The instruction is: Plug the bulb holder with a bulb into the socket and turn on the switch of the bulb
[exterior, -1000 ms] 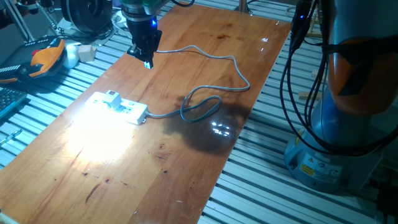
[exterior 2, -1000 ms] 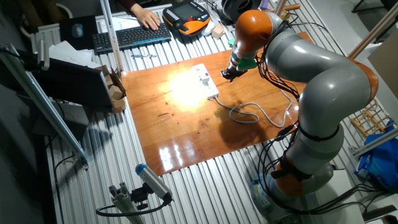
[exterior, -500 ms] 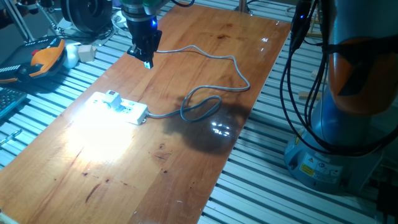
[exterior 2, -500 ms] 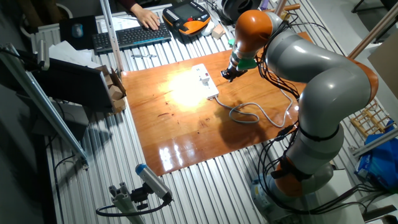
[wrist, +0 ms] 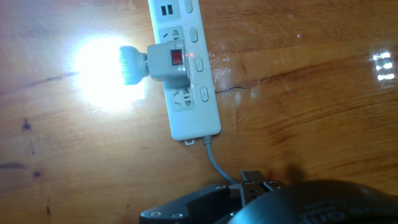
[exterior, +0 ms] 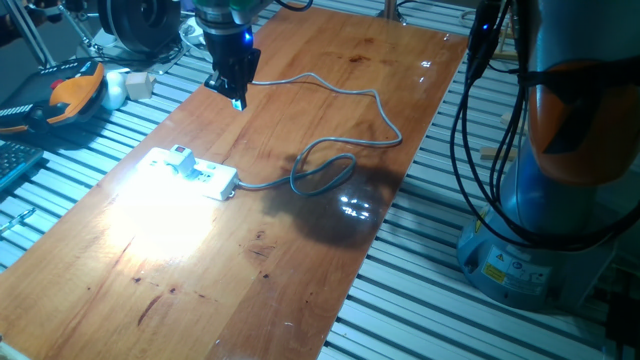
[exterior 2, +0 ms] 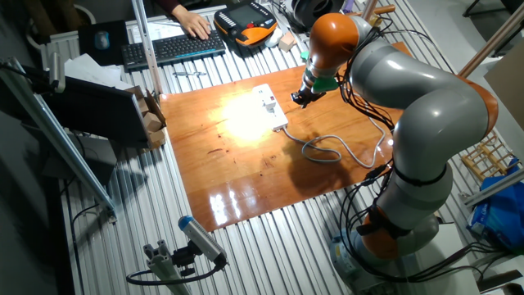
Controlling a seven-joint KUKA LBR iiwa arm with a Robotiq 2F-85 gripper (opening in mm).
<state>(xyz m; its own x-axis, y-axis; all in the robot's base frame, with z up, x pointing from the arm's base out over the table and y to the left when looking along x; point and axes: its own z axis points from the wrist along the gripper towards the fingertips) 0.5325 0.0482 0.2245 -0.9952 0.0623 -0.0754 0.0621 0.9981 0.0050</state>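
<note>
Room dim; lit bulb (wrist: 102, 65) blows out white, glare pooling on wooden table (exterior: 300, 250) around it. Dark arm shadow mid-table (exterior: 335, 205); specular spots near far edge. Focus sharp

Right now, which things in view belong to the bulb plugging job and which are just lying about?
Part of the job:
- bulb holder with its lit bulb
- socket, a white power strip
- its grey cable
- gripper

Just lying about:
- keyboard
- orange and black handheld controller
</note>
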